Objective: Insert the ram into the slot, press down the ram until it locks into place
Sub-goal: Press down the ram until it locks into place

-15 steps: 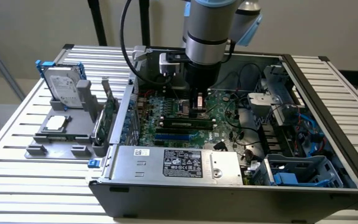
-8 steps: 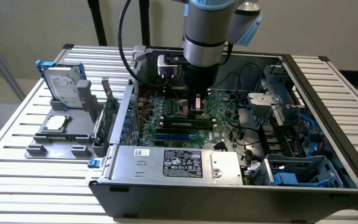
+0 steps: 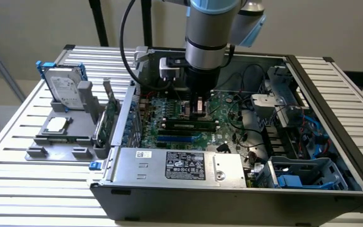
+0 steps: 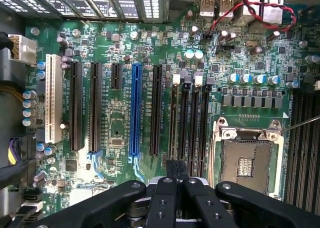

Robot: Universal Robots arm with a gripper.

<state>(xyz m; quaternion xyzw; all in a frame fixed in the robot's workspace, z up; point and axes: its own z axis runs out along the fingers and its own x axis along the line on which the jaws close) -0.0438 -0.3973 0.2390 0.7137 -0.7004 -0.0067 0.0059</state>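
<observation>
In the exterior view the ram, a long green stick with black chips, stands on edge along the bank of black memory slots on the motherboard. My gripper hangs straight down over it, tips just above the stick; whether they touch is unclear. In the wrist view several parallel black slots run away from my gripper, whose two black fingertips sit pressed together over the slots' near end. The fingers look shut with nothing visible between them.
A blue connector and black card slots lie beside the memory bank, with the CPU socket on the other side. The case holds a power supply, drive cage and cables. A broader green card and hard drive stand outside.
</observation>
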